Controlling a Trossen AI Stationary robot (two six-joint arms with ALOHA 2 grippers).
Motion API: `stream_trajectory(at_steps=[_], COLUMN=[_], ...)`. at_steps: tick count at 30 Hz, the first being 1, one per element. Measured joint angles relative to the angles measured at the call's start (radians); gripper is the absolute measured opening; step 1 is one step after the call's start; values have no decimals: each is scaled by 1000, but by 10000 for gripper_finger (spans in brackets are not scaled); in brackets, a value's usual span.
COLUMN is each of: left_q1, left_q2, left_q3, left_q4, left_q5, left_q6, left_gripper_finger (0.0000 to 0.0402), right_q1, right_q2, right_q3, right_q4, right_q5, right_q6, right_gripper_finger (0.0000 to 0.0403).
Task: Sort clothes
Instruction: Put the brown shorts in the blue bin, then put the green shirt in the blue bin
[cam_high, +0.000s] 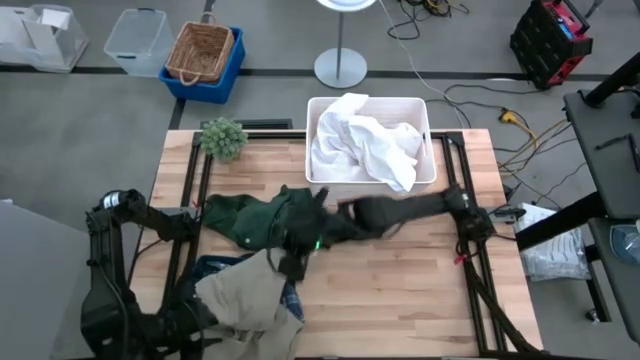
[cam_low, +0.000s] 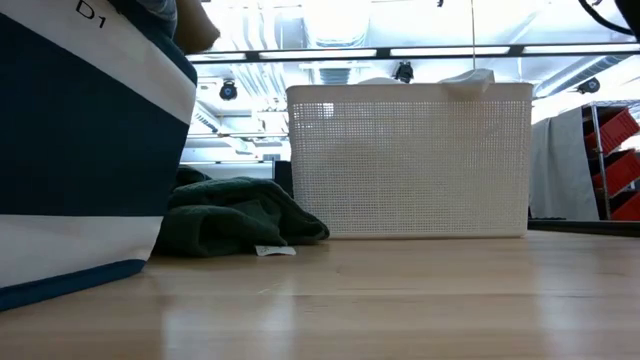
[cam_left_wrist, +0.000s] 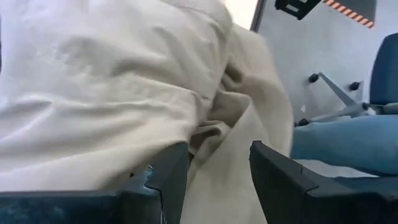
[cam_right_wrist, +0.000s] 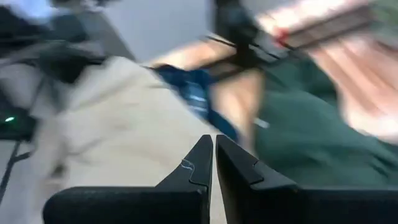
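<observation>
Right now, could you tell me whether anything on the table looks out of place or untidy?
Yes. A white garment spills over the front rim of the white bin rather than lying fully inside. The khaki garment hangs past the table's near edge, bunched around the left gripper.

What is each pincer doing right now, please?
Left pincer: part open, holding nothing.
Right pincer: shut, holding nothing.

My right gripper (cam_right_wrist: 214, 163) fingers pressed together, khaki garment (cam_right_wrist: 118, 130) beyond, I see blue cloth (cam_right_wrist: 196, 93), dark green garment (cam_right_wrist: 311, 134) beside.
</observation>
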Motion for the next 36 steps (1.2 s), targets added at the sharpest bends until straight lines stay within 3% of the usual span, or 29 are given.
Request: stream_trajectory(at_steps=[6,10,15,20,28,32,36], left_q1=[0,-11,-13,-13,-13,-11,-8], left_q2=[0,0,0,0,2,3,3], left_q3=[68,94,141,219,370,410,443], left_q4=[-74,-86,-93,-111,-117,-124,-130], left_q5=[64,117,97,-43,-336,-477,-568], left_q6=[-20,-52,-59,-58,80,181,270], left_gripper_finger=[153,153,153,153,153,153,153], right_q1=[-106,-149,-153,-179,-224,-245,-255], right_q2=[-36,-14,62,144,239,281,318], right_q3=[0,-4,-12,-12,-13,-17,-17], right_q4=[-257,-410,-432,-344,-343,-325,-323], right_q5=[-4,-100,-133,-174,-223,-295,-289], right_q6=[-43,-89,-205,-340,-643,-702,-718], right_gripper_finger=[13,13,14,50,171,221,254])
